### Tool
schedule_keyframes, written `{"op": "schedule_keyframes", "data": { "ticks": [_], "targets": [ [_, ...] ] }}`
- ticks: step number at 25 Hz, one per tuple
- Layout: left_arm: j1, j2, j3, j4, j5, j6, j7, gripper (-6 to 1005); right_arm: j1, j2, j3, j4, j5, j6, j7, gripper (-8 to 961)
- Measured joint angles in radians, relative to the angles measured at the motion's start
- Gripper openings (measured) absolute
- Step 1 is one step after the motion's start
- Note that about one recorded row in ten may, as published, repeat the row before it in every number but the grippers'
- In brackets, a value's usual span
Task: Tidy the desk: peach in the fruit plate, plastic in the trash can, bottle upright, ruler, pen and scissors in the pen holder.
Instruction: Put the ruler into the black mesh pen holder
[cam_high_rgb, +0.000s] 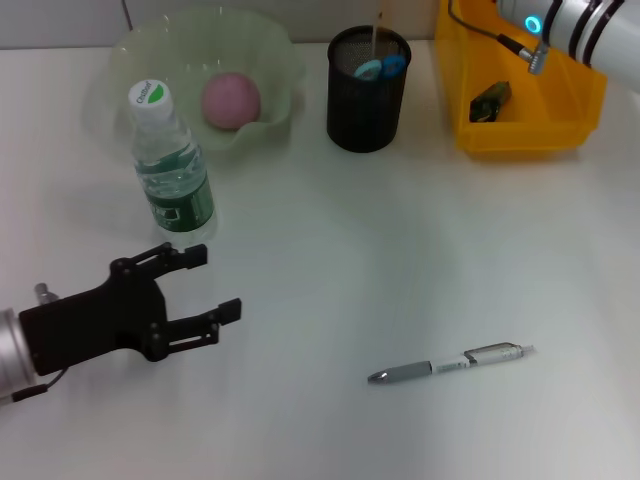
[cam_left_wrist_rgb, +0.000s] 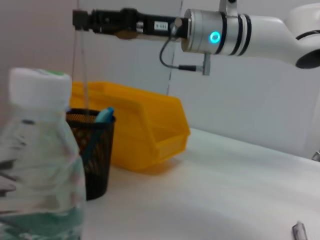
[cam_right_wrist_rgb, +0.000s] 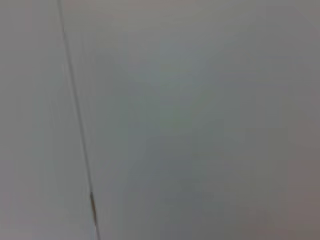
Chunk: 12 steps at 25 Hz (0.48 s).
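The pink peach lies in the pale green fruit plate. The bottle stands upright in front of the plate and also shows close up in the left wrist view. The black mesh pen holder holds blue-handled scissors. The pen lies flat on the table at the front right. My left gripper is open and empty, just in front of the bottle. In the left wrist view my right gripper is high above the pen holder, shut on the thin clear ruler, which hangs down into it.
A yellow bin stands at the back right with a small dark item inside it. My right arm reaches over the bin. The right wrist view shows only a blank grey wall.
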Motion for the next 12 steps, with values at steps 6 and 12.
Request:
{"op": "schedule_keyframes", "data": {
  "ticks": [6, 12],
  "targets": [
    [0.019, 0.006, -0.03, 0.001, -0.001, 0.018, 0.022, 842, 0.009, 0.0, -0.051, 0.001, 0.002, 0.014, 0.011, 474],
    [0.016, 0.006, -0.027, 0.002, 0.004, 0.02, 0.023, 843, 0.009, 0.0, -0.054, 0.0, 0.003, 0.017, 0.022, 482]
  ]
}}
